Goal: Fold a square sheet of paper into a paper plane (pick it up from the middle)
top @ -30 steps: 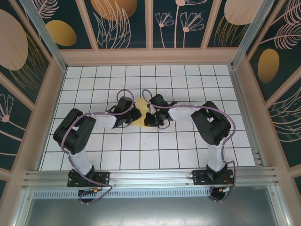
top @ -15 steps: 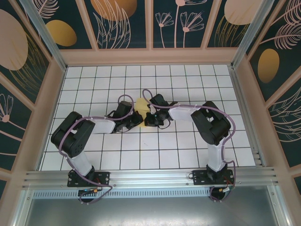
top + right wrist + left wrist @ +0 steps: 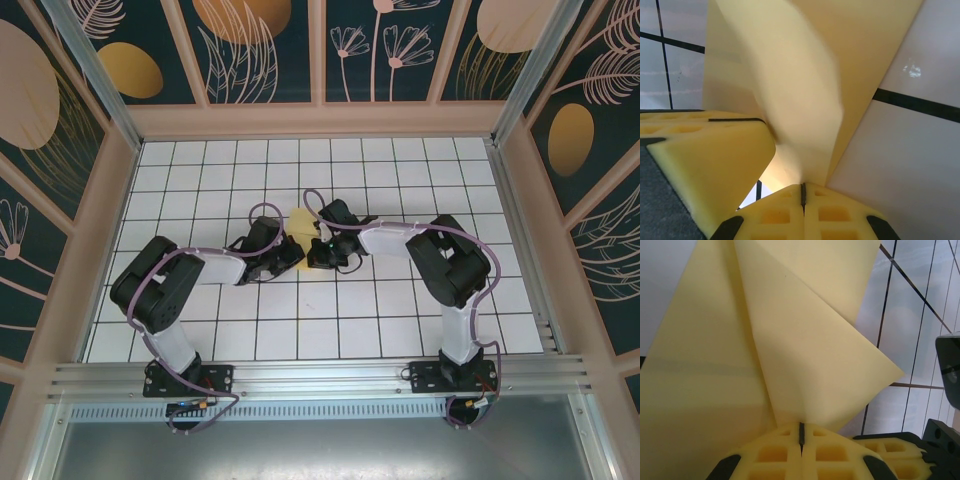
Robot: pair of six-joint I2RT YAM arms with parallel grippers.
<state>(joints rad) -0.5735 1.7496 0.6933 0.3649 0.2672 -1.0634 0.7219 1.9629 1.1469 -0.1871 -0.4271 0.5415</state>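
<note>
On the white-gridded table (image 3: 400,300), my left arm (image 3: 165,290) has shifted a little sideways over the last second, while the right arm (image 3: 450,260) has held its pose. Between them, at mid-table, the square sheet of paper (image 3: 299,219) sits partly folded. Most of it is hidden under the two wrists, with a yellow corner poking out on the far side. The left claw (image 3: 801,439) has just finished closing: its pads are pressed together on a raised flap of the sheet, and creased panels fan away from the pinch. The right claw (image 3: 802,192) was already clamped and pinches the same paper from the opposite side, just beside the left one. I judge both ends secured now, so the next fold can be pulled. We're mid-task, with no dart shape yet.
</note>
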